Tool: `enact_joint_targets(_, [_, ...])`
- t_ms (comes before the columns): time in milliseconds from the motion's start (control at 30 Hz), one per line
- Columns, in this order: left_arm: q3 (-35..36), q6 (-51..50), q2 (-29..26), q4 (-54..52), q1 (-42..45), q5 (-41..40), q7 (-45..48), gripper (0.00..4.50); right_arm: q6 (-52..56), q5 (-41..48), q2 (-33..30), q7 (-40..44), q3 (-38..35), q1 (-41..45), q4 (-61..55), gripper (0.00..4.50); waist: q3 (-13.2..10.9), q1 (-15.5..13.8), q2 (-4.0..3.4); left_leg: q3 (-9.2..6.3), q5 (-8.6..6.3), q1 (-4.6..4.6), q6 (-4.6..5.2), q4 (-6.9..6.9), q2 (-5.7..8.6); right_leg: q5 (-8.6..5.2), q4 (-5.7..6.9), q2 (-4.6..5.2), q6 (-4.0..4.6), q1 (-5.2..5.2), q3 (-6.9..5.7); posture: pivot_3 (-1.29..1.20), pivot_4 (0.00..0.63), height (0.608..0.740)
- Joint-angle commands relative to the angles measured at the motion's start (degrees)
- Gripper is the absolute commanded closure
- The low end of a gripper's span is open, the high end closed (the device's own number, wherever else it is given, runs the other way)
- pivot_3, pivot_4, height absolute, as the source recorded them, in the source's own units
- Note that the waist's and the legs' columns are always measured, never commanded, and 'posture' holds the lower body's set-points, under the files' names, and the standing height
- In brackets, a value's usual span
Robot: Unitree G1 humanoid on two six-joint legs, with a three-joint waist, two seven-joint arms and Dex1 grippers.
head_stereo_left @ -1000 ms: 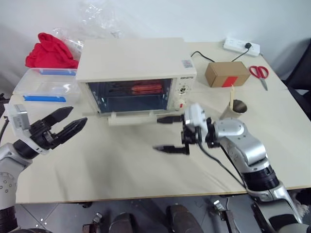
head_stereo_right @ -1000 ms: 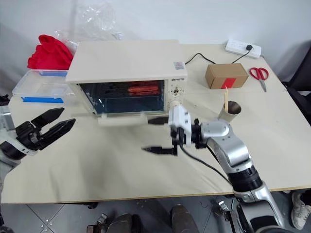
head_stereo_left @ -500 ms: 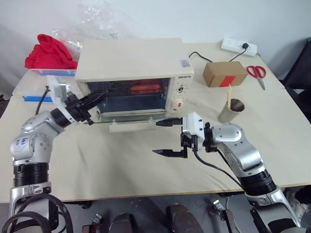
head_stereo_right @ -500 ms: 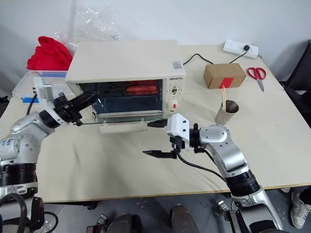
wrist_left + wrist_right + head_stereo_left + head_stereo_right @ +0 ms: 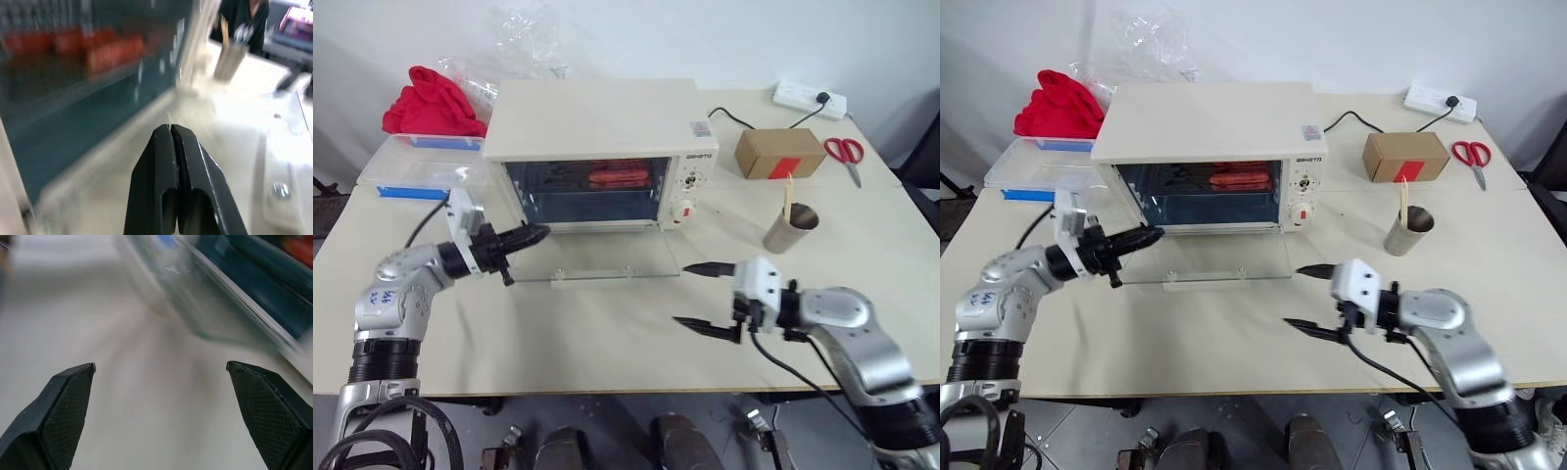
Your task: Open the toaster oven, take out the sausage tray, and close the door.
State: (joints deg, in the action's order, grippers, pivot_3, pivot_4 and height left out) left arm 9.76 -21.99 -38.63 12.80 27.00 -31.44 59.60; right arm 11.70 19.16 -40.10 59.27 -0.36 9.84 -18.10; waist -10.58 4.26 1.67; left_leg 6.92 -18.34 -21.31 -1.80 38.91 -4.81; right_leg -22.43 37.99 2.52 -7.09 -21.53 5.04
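Cream-white toaster oven sits at the back middle of your bench, knobs and red button on its right face. Its glass door is dropped open above the bench in front of the opening, pale bar handle along the near edge, long axis running left to right. Inside, the sausage tray sits on the upper level with red sausages lying lengthwise left to right; the tray metal is hard to make out through the dark cavity. Your left gripper has its jaws pressed together, empty, tip at the oven's lower left front corner, just above the door's left end. Your right gripper hovers with jaws spread wide, empty, near the door's right end, apart from it, pointing left.
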Motion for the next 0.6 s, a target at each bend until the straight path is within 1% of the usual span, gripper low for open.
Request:
enact_joint_targets(33, [0.8,2.1,-0.62,-1.68,-2.46,1.32,0.49,4.47,-1.33,1.73,-4.91,1.21,-10.75,-10.12,-5.02,0.0,0.0,-0.49,-0.02,-0.01,0.0,0.01,0.0,-0.04,0.01,0.0,-0.01,-0.01,0.0,0.01,0.01,0.0,0.15,0.74])
enact_joint_targets(100, [1.31,2.35,-0.72,-2.61,-4.5,1.49,0.03,4.47,-0.74,2.33,-6.37,0.67,-12.94,-11.52,-6.56,0.0,0.0,-0.93,-0.01,-0.01,0.0,0.03,0.0,-0.16,0.03,0.0,-0.12,-0.02,0.0,0.04,0.02,0.0,0.15,0.74])
enact_joint_targets(167, [1.96,2.74,-0.51,-3.42,-6.53,1.66,-0.61,4.47,1.49,3.22,-6.66,-1.33,-12.34,-8.67,-8.83,0.0,0.0,-0.44,-0.01,0.16,-0.01,0.09,0.01,-0.12,0.02,0.0,-0.07,-0.03,-0.01,0.01,0.16,0.0,0.15,0.74])
enact_joint_targets(200, [2.15,3.19,-0.39,-3.72,-7.66,2.09,-1.08,4.47,3.03,3.82,-6.15,-2.7,-11.36,-6.3,-10.1,0.0,0.0,-0.37,-0.01,0.21,-0.01,0.13,0.02,-0.04,-0.02,0.06,-0.01,-0.06,-0.01,0.01,0.21,0.0,0.15,0.74])
enact_joint_targets(333, [1.93,5.81,-0.3,-4.32,-10.67,3.98,-1.58,4.47,7.11,1.31,-2.65,-7.66,-3.17,4.54,-12.0,0.0,0.01,0.03,0.01,0.1,0.02,0.13,0.0,0.03,-0.11,0.15,0.04,-0.1,0.06,0.04,0.14,0.0,0.15,0.74])
enact_joint_targets(400, [1.94,6.2,-0.26,-4.82,-11.6,4.36,-2.04,4.47,10.54,-2.18,0.02,-11.98,1.5,10.51,-11.28,0.0,0.01,0.03,0.01,0.05,0.03,0.09,-0.01,0.03,-0.13,0.15,0.03,-0.07,0.06,0.04,0.09,0.0,0.15,0.74])
enact_joint_targets(467, [2.19,5.89,-0.17,-5.77,-12.44,4.16,-2.41,4.47,12.01,-9.78,4.58,-17.05,8.77,18.43,-7.2,0.0,0.01,0.24,0.0,0.07,0.02,0.07,0.0,0.03,-0.13,0.15,0.03,0.0,0.06,-0.01,0.1,0.0,0.15,0.74])
enact_joint_targets(500, [2.2,5.79,-0.12,-5.91,-12.48,4.12,-2.51,4.47,12.3,-11.77,5.78,-18.25,10.61,20.45,-5.9,0.0,0.01,0.34,0.0,0.12,0.02,0.05,0.0,0.04,-0.24,0.15,0.04,0.03,0.06,-0.06,0.12,0.0,0.15,0.74])
enact_joint_targets(533, [2.27,5.81,-0.13,-6.03,-12.65,4.11,-2.56,4.47,10.45,-13.74,7.3,-19.17,12.23,22.23,-4.06,0.0,0.0,0.36,0.0,0.12,0.02,0.04,0.0,0.04,-0.24,0.15,0.03,0.03,0.06,-0.08,0.13,0.0,0.15,0.74])
enact_joint_targets(600, [3.04,6.08,0.12,-6.79,-13.56,3.76,-3.1,4.47,2.51,-24.13,10.65,-24.52,18.86,27.88,4.09,0.0,0.01,0.56,0.0,0.09,0.02,0.01,0.0,0.02,-0.25,0.15,0.02,0.04,0.06,-0.09,0.03,0.0,0.15,0.74])
